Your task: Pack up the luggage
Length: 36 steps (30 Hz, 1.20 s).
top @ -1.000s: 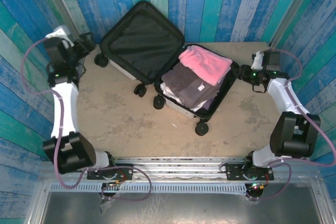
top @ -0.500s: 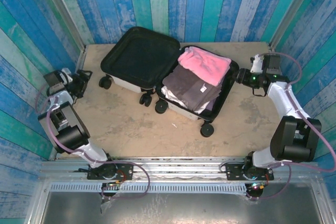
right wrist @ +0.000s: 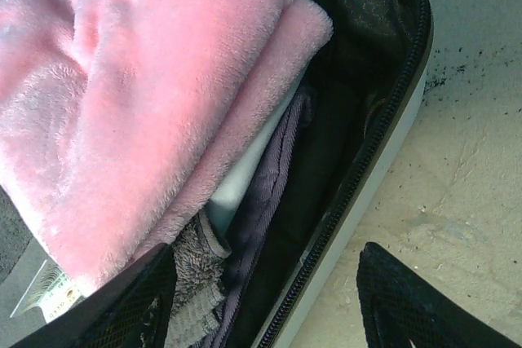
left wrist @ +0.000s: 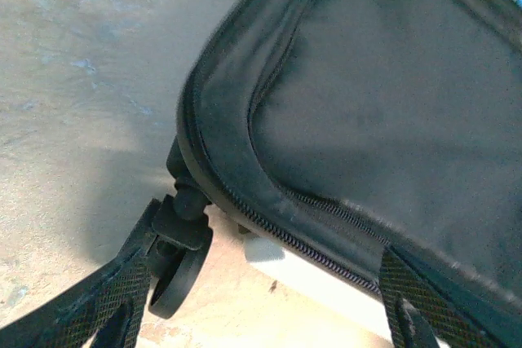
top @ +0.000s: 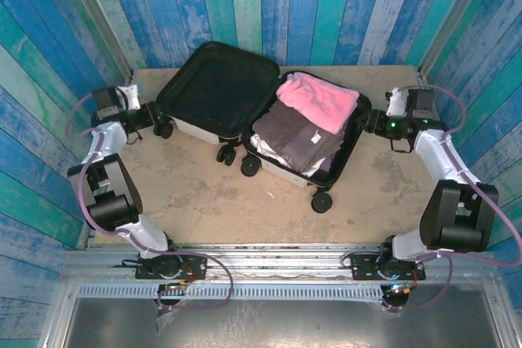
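We see the left gripper with its fingers spread apart, holding nothing. It sits at the 9 o'clock corner of the lid, just beside a black wheel. The right gripper is likewise parted and empty at the 3 o'clock rim of the packed half, its fingers on either side of the zipper edge. The luggage lies opened out on the table, toward 12 o'clock from the arm bases. Its right half holds a pink plush cloth on top of grey clothes.
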Each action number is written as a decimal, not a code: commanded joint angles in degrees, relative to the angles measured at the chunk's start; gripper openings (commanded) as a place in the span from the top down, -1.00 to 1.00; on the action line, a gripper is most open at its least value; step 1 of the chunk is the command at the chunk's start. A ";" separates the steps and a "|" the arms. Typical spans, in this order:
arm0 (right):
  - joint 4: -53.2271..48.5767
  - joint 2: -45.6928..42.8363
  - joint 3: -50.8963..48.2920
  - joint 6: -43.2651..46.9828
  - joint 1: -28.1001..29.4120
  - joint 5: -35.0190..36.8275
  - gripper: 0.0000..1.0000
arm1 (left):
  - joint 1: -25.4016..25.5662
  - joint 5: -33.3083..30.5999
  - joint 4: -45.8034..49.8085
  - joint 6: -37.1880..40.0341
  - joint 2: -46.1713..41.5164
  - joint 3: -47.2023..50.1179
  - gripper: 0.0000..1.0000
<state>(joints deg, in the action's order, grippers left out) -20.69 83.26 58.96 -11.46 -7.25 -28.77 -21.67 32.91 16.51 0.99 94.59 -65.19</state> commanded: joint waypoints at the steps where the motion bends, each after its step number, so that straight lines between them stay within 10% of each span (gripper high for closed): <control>1: -1.84 -2.18 0.05 2.54 0.30 -0.20 -0.23 | -0.41 0.35 -0.64 11.94 1.30 0.65 -0.51; 15: -4.19 -2.65 1.69 3.47 0.27 -0.14 -0.24 | 1.11 -17.42 5.21 18.51 7.04 -1.46 -0.41; 36: -5.48 2.97 3.77 -3.02 -0.36 3.20 -0.20 | 4.91 -20.28 -3.39 18.25 14.15 -0.65 -0.16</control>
<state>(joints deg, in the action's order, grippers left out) -25.30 84.55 61.10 -12.58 -7.35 -24.43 -16.80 13.56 16.14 18.44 105.27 -66.65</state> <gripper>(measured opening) 0.601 0.583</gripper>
